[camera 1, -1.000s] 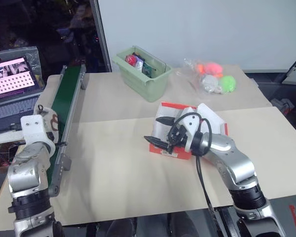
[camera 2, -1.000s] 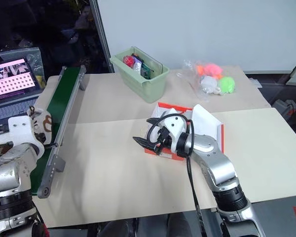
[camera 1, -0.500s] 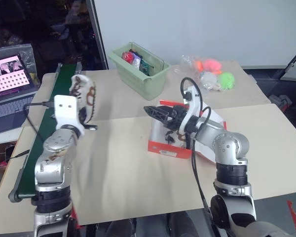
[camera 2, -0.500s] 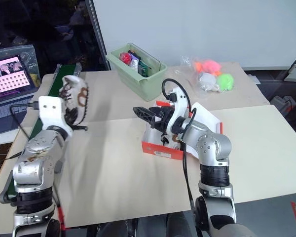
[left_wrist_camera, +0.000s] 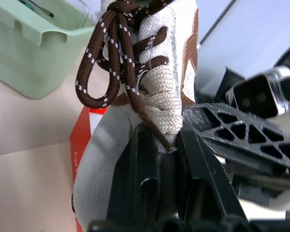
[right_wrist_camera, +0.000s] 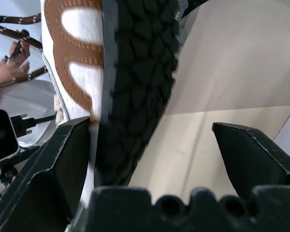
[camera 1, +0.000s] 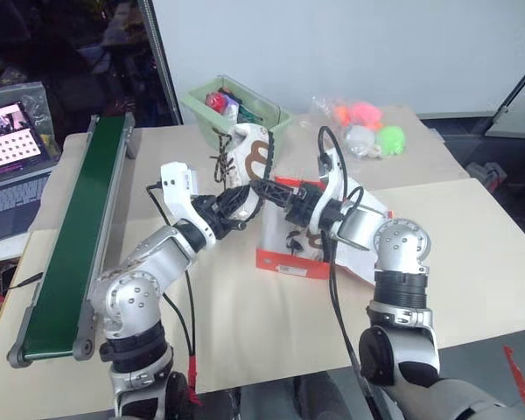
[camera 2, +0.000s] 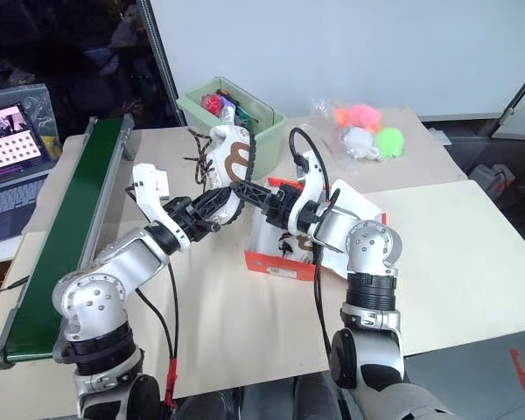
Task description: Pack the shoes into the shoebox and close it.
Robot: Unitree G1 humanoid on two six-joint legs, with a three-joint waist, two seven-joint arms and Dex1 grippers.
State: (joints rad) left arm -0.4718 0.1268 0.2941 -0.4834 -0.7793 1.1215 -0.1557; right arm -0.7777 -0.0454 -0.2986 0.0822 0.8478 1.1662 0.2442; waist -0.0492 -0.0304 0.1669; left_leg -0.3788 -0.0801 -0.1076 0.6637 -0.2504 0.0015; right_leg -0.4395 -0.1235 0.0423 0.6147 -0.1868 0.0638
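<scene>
Shoe (camera 1: 243, 154) hangs in the air just left of the shoebox (camera 1: 290, 259), standing on end, pinched shut in the left gripper (camera 1: 245, 203). The right gripper (camera 1: 271, 194), fingers wide apart, meets it from the right.

Left wrist view: fingers clamp the shoe's upper by the laces.

Right wrist view: the black sole lies between the spread fingers, lengthwise along them.

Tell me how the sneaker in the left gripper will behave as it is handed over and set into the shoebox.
The sneaker probably keeps its shape: its knobby sole looks thick. The loose brown laces dangle and may snag on the shoebox edge. Pinched at the upper by the left gripper, it may swing or tilt until the open right gripper closes.
</scene>
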